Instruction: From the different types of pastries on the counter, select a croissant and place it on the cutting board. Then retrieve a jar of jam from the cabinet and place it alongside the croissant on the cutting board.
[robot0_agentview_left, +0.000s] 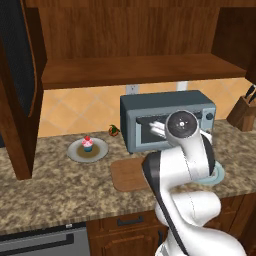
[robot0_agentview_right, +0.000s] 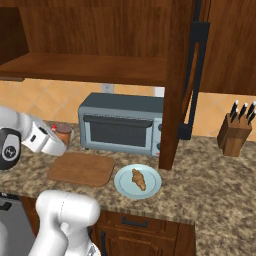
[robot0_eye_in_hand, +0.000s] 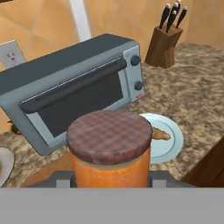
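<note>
Orange-bodied jar of jam clamped in gripper, lower centre of hand view | hangs left of frame in right base view, just up-left of bare cutting board | croissant on plate, right of board.

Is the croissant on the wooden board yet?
No, the croissant lies on a pale blue plate beside the board, and the board's top is bare.
</note>
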